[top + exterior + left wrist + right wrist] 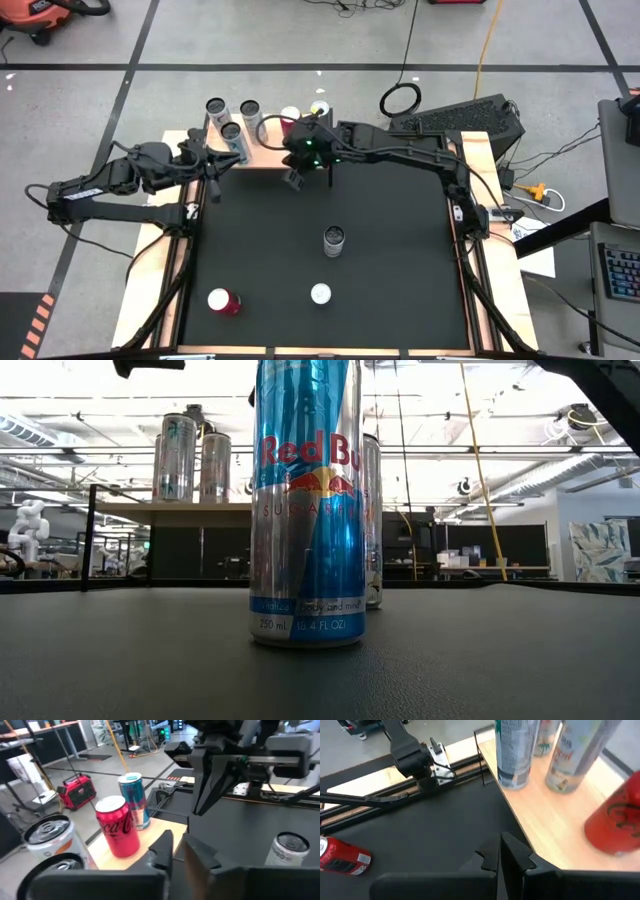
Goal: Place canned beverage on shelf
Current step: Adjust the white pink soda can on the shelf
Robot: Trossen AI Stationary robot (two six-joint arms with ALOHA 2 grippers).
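The shelf, a light wooden top on thin dark legs, stands at the table's far left. It carries three tall pale cans, a red Coca-Cola can and a blue Red Bull can. On the black mat a tall can and a Red Bull can stand upright. A red can lies on its side near the front left. My left gripper hovers by the shelf's left end, slightly open and holding nothing. My right gripper hangs shut and holding nothing just in front of the shelf's near edge.
Both arms are close together in front of the shelf, the right gripper showing large in the left wrist view. Wooden rails run along the table's sides. The black mat at the near right holds nothing.
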